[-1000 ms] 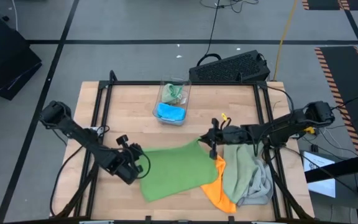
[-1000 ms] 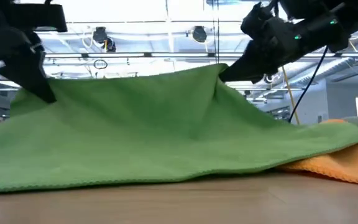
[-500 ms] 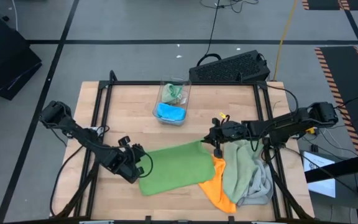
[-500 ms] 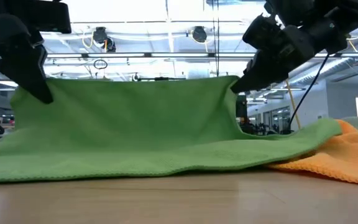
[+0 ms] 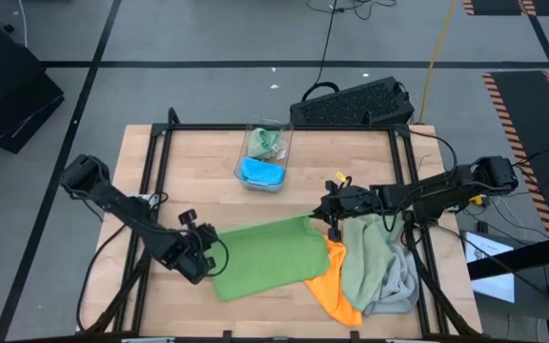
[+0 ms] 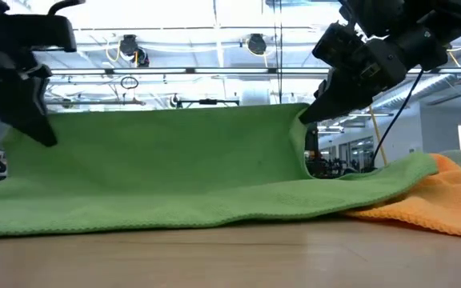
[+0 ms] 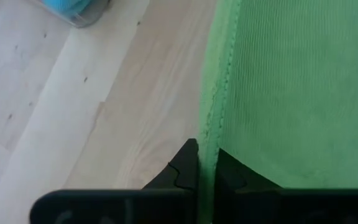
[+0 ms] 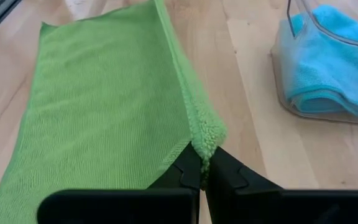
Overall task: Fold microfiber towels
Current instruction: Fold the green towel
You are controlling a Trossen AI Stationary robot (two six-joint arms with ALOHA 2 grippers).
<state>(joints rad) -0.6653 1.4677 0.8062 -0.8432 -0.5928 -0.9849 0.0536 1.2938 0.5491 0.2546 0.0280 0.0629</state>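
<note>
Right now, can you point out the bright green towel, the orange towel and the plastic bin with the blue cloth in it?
Bright green towel (image 5: pixel 267 257): high view, middle of its flat part.
Orange towel (image 5: pixel 335 291): high view, the part showing beside the green towel.
Plastic bin (image 5: pixel 281 139): high view, its far right rim.

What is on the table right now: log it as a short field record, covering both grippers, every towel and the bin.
left gripper: shut on the bright green towel's edge, near the table's front left
right gripper: shut on the bright green towel's far right corner
bright green towel: back edge lifted between both grippers, front part on the table
orange towel: partly under the bright green towel
light grey towel: heaped at front right, over the orange towel
clear bin: at the back centre, holds blue towel and sage green towel
</note>
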